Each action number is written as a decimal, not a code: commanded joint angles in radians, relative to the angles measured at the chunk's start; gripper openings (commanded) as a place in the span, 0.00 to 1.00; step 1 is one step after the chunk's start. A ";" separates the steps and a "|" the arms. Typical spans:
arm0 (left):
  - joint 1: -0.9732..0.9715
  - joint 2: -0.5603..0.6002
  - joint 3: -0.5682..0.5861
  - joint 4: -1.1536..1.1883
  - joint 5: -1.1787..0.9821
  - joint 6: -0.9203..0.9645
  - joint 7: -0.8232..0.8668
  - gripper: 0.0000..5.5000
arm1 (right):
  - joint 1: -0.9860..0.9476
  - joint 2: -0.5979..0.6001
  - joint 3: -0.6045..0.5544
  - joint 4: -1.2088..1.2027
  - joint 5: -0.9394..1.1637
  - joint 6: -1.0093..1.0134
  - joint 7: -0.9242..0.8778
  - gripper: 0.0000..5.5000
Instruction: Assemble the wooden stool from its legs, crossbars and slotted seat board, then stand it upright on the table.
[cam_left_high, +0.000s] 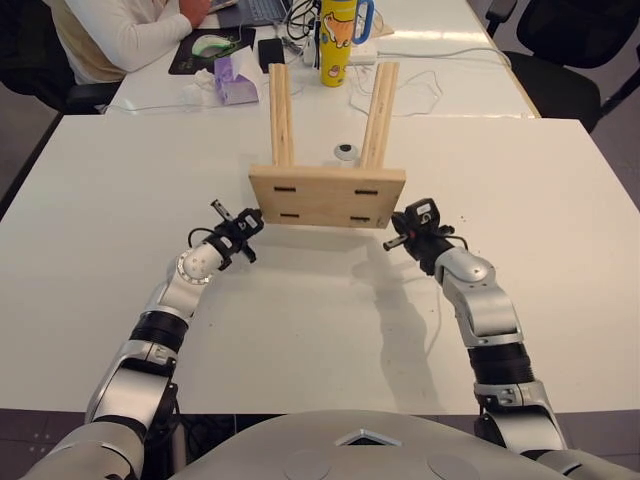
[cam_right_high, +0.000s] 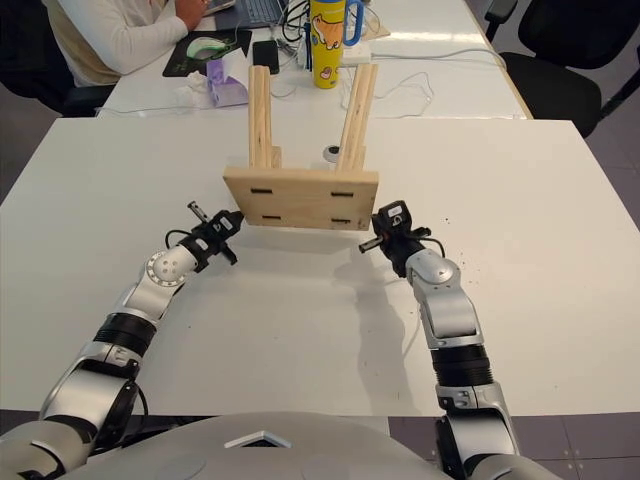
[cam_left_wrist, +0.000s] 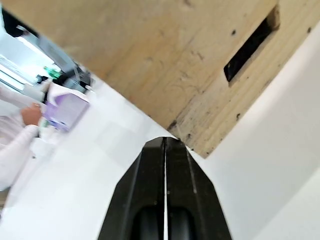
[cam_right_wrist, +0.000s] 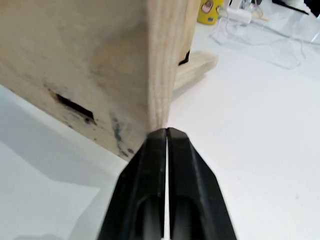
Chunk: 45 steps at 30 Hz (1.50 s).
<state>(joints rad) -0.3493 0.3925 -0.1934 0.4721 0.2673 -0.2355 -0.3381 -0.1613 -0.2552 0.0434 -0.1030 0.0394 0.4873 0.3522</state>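
- Stool (cam_left_high: 327, 195) lies on its side at mid bench (cam_left_high: 150, 300), not upright.
- Seat board (cam_right_high: 300, 197) stands on its near long edge with its flat face toward the robot. Four dark slots (cam_left_high: 284, 188) show in that face.
- Legs (cam_left_high: 281, 115) run from the board's back toward the far side, one pair on the left and one pair on the right (cam_left_high: 380, 115).
- Left tool (cam_left_high: 250, 222) is at the board's lower left corner, on the near-left side. Its fingers are pressed together with only a hairline between them, and it holds nothing.
- In the left wrist view the left tool's tip (cam_left_wrist: 165, 142) sits right at the board's corner. Can't tell if it touches.
- Right tool (cam_left_high: 400, 226) is at the board's lower right corner, on the near-right side. Its fingers are also pressed together, and it grips nothing.
- In the right wrist view the right tool's tip (cam_right_wrist: 166, 132) meets the board's thin side edge and looks to be in contact.
- The board sits between the two tools, one at each lower corner.
- A small round white object (cam_left_high: 345, 152) lies on the bench between the leg pairs, just beyond the board.
- A yellow bottle (cam_left_high: 338, 40) and a purple box (cam_left_high: 235, 80) are on the far desk, well apart from the stool.
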 joint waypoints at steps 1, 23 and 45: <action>-0.029 -0.037 -0.015 -0.258 -0.035 0.042 -0.048 0.00 | -0.087 0.041 0.024 -0.125 0.079 0.028 0.043 0.00; -0.116 0.091 0.094 -0.161 0.110 0.233 0.137 0.00 | -0.209 0.040 -0.020 -0.156 0.093 0.088 -0.066 0.00; -0.514 0.172 -0.022 0.759 0.239 0.012 0.407 0.00 | -0.184 0.056 0.024 -0.220 0.123 0.143 -0.059 0.00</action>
<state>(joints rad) -0.8233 0.5959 -0.3296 1.2211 0.6485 -0.1922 0.1597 -0.3605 -0.1983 0.0624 -0.3088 0.1591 0.6168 0.2886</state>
